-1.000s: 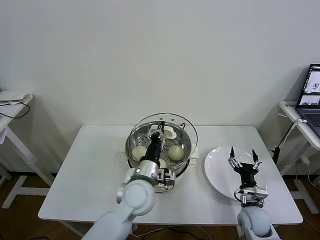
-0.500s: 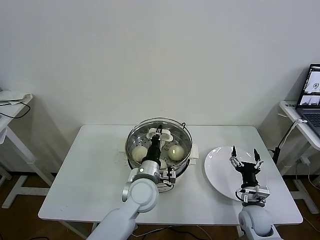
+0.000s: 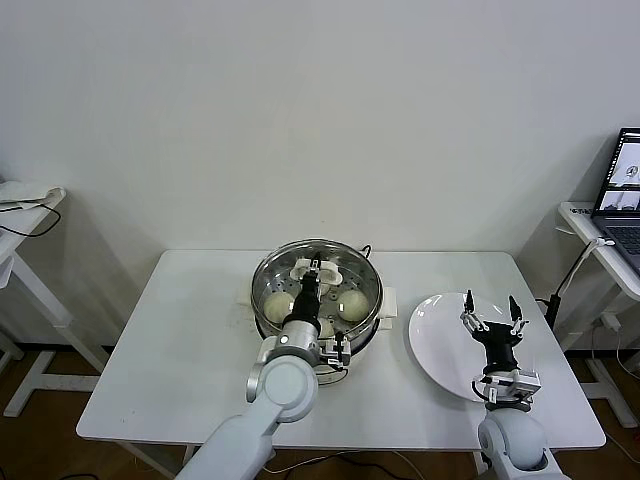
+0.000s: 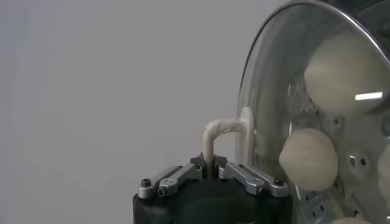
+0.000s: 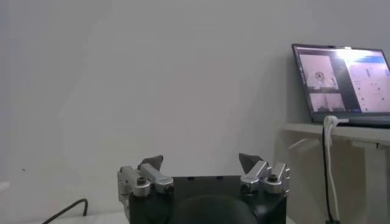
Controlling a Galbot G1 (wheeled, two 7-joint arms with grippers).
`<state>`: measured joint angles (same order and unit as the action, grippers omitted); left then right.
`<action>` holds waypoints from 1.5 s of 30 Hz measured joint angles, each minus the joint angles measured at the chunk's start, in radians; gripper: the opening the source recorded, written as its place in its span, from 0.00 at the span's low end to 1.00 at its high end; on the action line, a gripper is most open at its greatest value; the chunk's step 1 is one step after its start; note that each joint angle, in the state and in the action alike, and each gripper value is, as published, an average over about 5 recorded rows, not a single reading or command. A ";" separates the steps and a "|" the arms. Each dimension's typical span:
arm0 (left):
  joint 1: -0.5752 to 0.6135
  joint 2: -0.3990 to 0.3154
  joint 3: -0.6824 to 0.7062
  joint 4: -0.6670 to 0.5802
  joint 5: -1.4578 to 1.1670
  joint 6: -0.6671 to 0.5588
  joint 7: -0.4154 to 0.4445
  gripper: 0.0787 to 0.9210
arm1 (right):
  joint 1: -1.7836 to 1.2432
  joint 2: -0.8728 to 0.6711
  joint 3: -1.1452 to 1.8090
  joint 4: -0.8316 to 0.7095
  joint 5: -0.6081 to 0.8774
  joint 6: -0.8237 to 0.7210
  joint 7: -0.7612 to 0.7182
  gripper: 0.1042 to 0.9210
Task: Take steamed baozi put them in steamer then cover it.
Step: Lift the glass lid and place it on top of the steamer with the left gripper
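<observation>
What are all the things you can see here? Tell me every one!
table: one, white, in front of the robot
steamer: one, shiny steel, middle of the table
baozi: at least three visible, cream-white, inside the steamer
cover: one, clear glass, on the steamer
plate: one, white, right of the steamer
laptop: one, dark, side table at far right
left gripper: shut on the cover's handle
right gripper: open, above the plate
</observation>
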<state>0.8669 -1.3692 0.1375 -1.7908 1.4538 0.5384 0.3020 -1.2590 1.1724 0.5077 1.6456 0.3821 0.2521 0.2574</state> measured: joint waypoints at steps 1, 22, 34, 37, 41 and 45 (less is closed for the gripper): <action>0.000 0.000 0.000 0.000 -0.001 0.001 0.000 0.14 | 0.001 0.000 0.000 -0.001 0.000 0.000 0.000 0.88; 0.005 -0.006 0.000 0.022 -0.012 -0.004 -0.003 0.14 | 0.011 0.003 -0.004 -0.012 -0.006 0.004 -0.003 0.88; 0.010 -0.009 -0.005 0.023 -0.019 -0.013 -0.003 0.16 | 0.014 0.000 -0.002 -0.012 -0.006 0.007 -0.004 0.88; 0.012 -0.010 -0.005 0.023 -0.020 -0.014 0.000 0.24 | 0.014 0.000 -0.002 -0.012 -0.006 0.007 -0.004 0.88; 0.018 -0.010 -0.006 0.021 -0.019 -0.014 -0.002 0.38 | 0.014 0.000 -0.002 -0.012 -0.006 0.007 -0.004 0.88; 0.023 -0.009 -0.008 0.013 -0.018 -0.013 -0.004 0.50 | 0.013 0.001 -0.003 -0.011 -0.006 0.007 -0.004 0.88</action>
<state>0.8896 -1.3782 0.1291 -1.7783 1.4359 0.5258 0.2976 -1.2458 1.1731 0.5049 1.6347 0.3758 0.2595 0.2537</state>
